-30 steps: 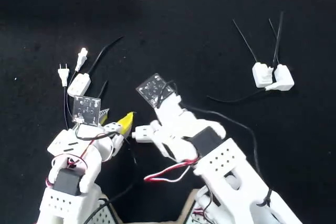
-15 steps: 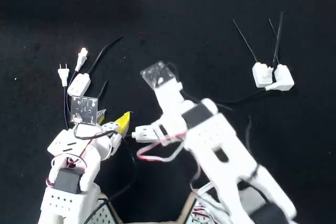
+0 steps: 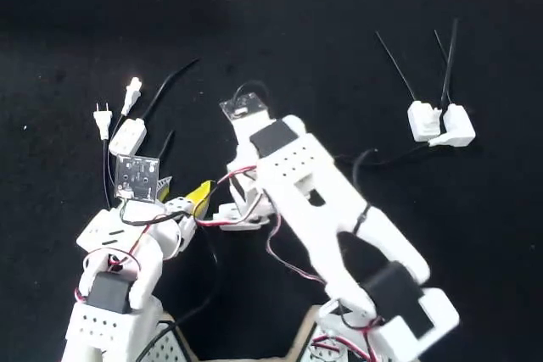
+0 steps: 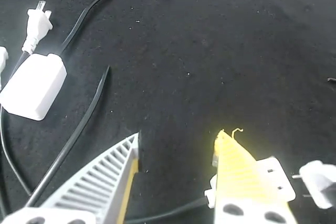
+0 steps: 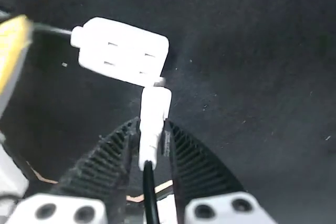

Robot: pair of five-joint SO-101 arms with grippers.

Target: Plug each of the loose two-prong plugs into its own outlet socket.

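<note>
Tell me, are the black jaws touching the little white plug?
Touching. In the right wrist view the right gripper has its jaws pressed against both sides of the white plug, with no gap.

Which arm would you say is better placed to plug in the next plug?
Right: its fingers are shut on a white plug beside the socket block, while the left gripper is open and empty.

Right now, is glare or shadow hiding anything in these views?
High view: black cables show only by sheen on the black table. Left wrist view: even light; the white outlet block washes out. Right wrist view: dimmer, yet the outlet socket and the plug in the right gripper read clearly.
</note>
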